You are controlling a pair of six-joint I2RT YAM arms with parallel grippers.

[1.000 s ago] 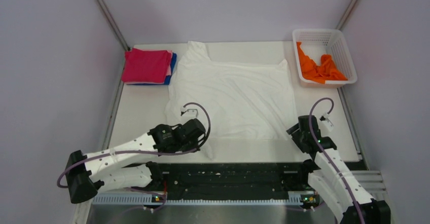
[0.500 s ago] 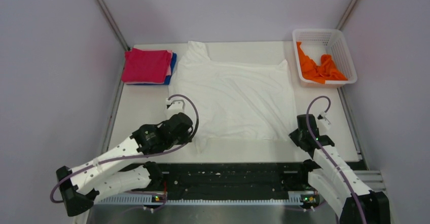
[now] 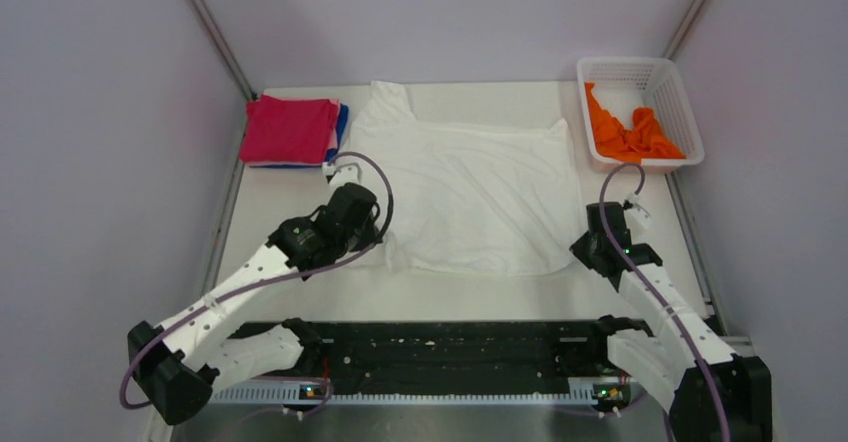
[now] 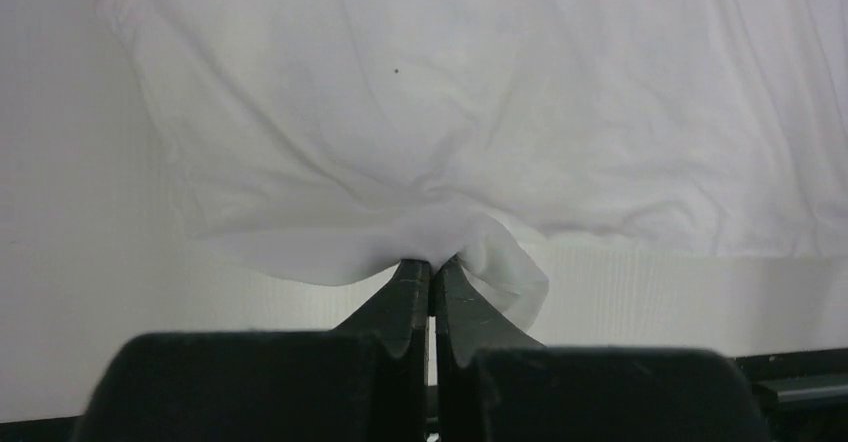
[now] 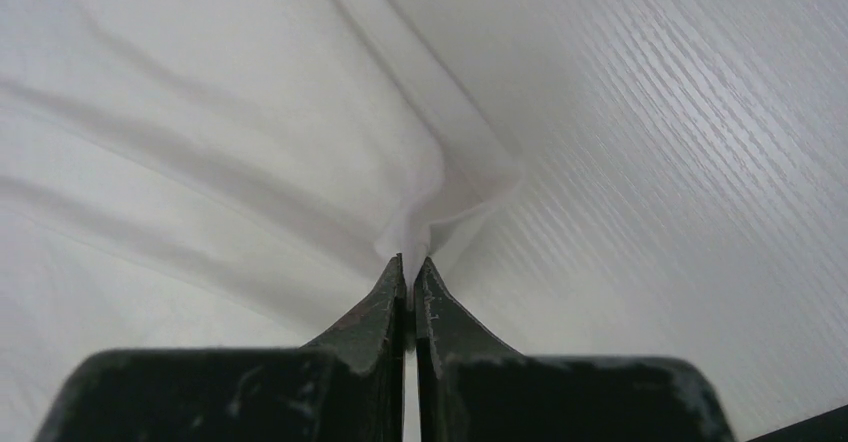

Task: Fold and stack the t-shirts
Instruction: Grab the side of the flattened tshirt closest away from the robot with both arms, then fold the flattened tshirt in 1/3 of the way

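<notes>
A large white t-shirt [image 3: 470,192] lies spread across the middle of the table, plain side up. My left gripper [image 4: 432,262] is shut on a bunch of its near left hem [image 4: 440,237]; the same gripper [image 3: 372,234] sits at the shirt's left edge. My right gripper [image 5: 408,260] pinches the near right corner of the hem [image 5: 450,197], and shows from above as the right gripper [image 3: 592,242]. A folded magenta-red t-shirt [image 3: 288,129] lies on a blue one [image 3: 342,130] at the back left. An orange t-shirt [image 3: 625,132] is crumpled in the basket.
A white lattice basket [image 3: 660,82] stands at the back right corner. Metal frame posts rise at both back corners. A black rail [image 3: 450,347] runs along the near edge between the arm bases.
The left gripper has carried the near left hem away from me and to the left, shortening the shirt. The right gripper has shut on the near right corner and moved slightly back.
</notes>
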